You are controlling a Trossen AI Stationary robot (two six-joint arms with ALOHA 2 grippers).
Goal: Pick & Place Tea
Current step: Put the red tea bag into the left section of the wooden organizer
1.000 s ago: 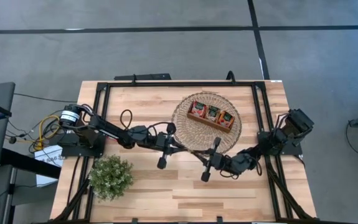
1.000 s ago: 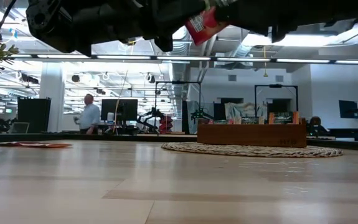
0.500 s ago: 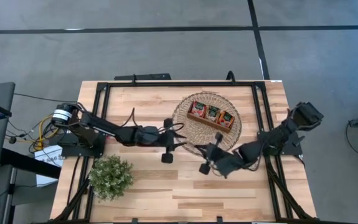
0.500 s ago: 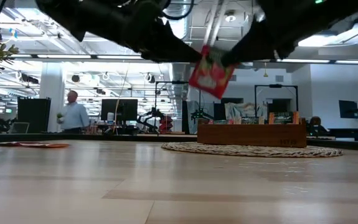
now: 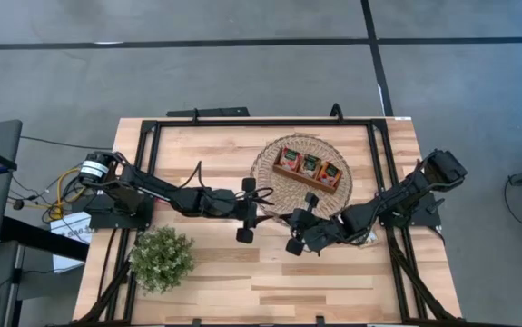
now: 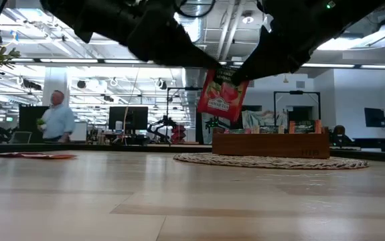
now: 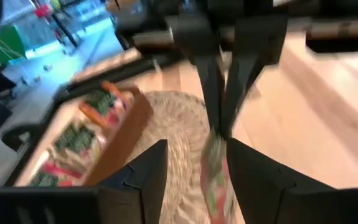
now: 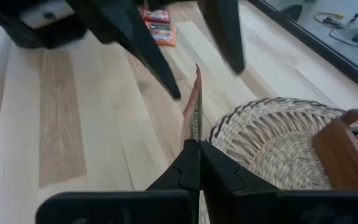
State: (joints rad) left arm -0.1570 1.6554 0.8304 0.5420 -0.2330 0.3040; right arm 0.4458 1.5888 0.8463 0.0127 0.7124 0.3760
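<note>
A red tea sachet [image 6: 222,95] hangs in the air over the table, just off the near left rim of the woven mat [image 5: 274,186]. My right gripper [image 8: 194,163] is shut on it. My left gripper [image 7: 197,177] is open; its fingers [image 8: 142,50] stand on either side of the sachet [image 8: 194,109] without touching it. A wooden tray [image 5: 310,169] with more sachets rests on the mat. My right gripper pinches the sachet's upper edge [image 6: 235,73] between its two fingers, which come slanting down from the table's right. The sachet is seen edge-on in the right wrist view [image 8: 194,134]. It hangs tilted below the fingers, clear of the table.
A potted plant [image 5: 162,257] stands at the near left. A few loose sachets [image 8: 158,25] lie flat on the wood toward the table's left [image 6: 35,155]. A person moves about in the room behind [image 6: 57,120]. Bare wood lies along the near edge [image 5: 270,282].
My left gripper has opened and let go of the red sachet, which now stays in my right gripper alone. The sachet has come down from high up and hangs more upright than before.
</note>
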